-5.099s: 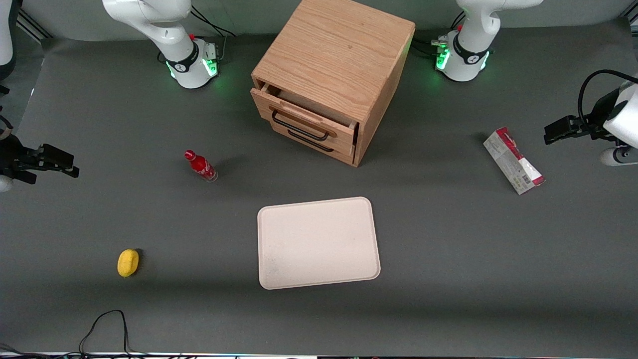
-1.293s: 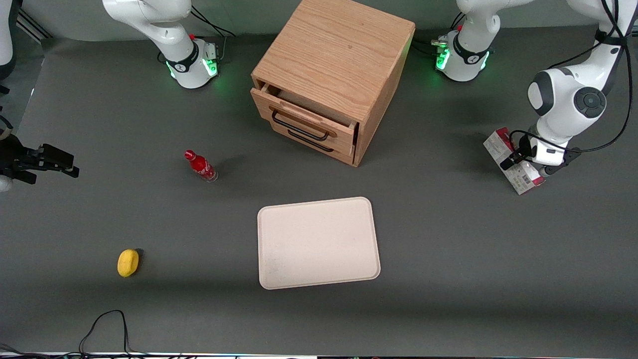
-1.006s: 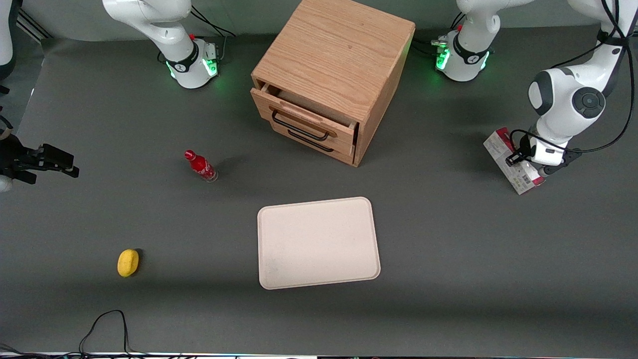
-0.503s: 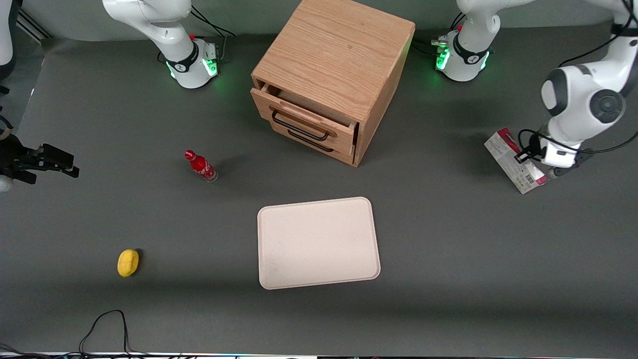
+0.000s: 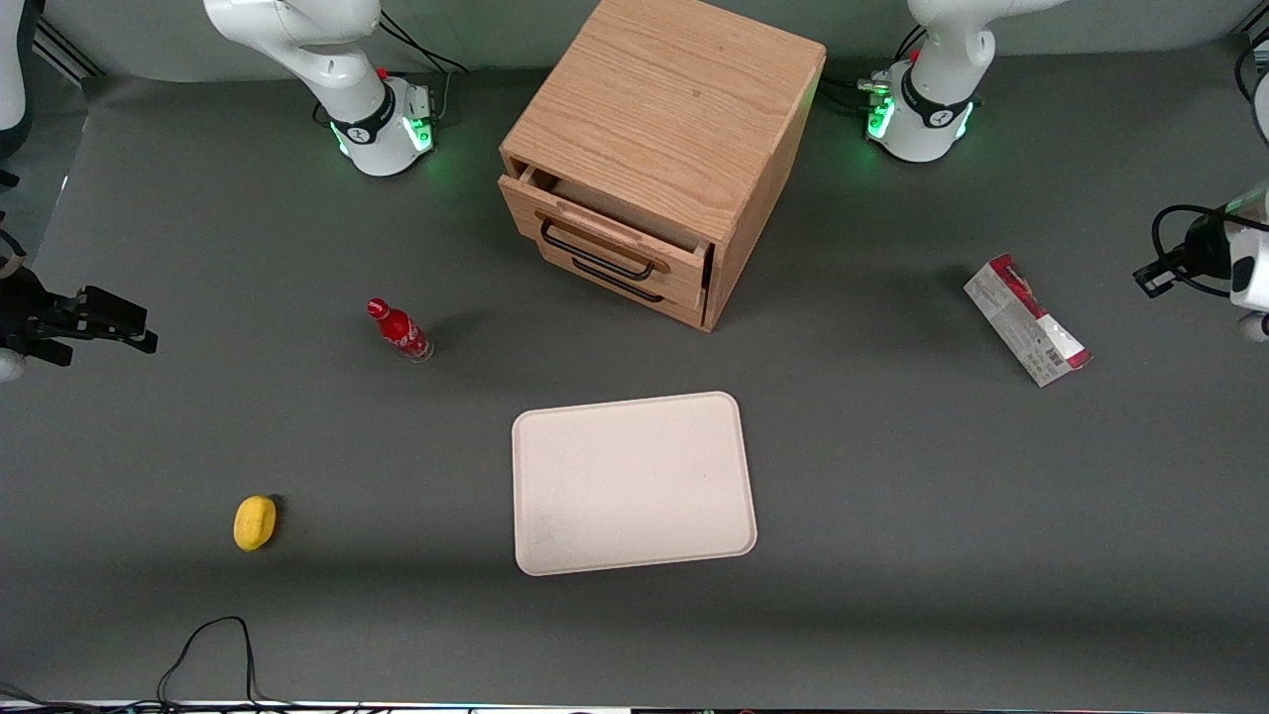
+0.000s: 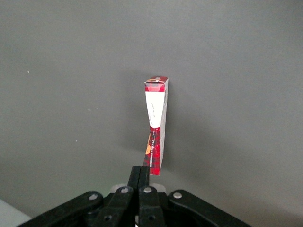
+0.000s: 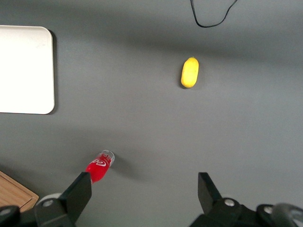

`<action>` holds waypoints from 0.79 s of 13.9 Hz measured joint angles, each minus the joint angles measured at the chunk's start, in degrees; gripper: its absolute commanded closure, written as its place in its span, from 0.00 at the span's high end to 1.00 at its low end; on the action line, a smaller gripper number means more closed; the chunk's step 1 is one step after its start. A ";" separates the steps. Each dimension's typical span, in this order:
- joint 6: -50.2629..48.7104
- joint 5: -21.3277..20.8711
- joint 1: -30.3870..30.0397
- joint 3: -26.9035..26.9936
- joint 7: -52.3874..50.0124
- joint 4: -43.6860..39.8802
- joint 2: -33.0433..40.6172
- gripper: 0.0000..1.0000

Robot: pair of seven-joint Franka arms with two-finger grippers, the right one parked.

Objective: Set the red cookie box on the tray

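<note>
The red cookie box (image 5: 1026,319) lies on the grey table toward the working arm's end, well away from the tray (image 5: 634,483). The tray is pale pinkish-beige, holds nothing, and sits nearer the front camera than the oak cabinet; a corner of it also shows in the right wrist view (image 7: 23,71). My gripper (image 5: 1148,281) hovers at the table's edge, apart from the box and farther toward the working arm's end. In the left wrist view the box (image 6: 156,123) rests on the table just ahead of my gripper (image 6: 140,169), whose fingers are pressed together with nothing between them.
An oak drawer cabinet (image 5: 654,159) stands at the table's middle with its top drawer slightly open. A small red bottle (image 5: 399,330) and a yellow object (image 5: 255,522) sit toward the parked arm's end. A black cable (image 5: 213,645) loops at the table's front edge.
My gripper was down at the box a second ago; it has since drawn away toward the working arm's end. The box stays on the table, shifted only slightly.
</note>
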State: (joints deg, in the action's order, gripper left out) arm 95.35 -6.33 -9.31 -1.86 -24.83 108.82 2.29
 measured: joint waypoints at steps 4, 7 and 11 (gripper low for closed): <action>-3.69 0.00 1.33 -0.02 -0.11 -7.16 -4.24 1.00; -5.68 0.00 1.67 -0.02 0.00 -9.90 -4.91 1.00; -5.96 0.00 1.54 0.28 0.57 -7.49 -5.01 0.97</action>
State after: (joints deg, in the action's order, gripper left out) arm 89.39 -6.34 -7.77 -1.58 -24.27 101.33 -2.72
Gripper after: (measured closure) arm 0.018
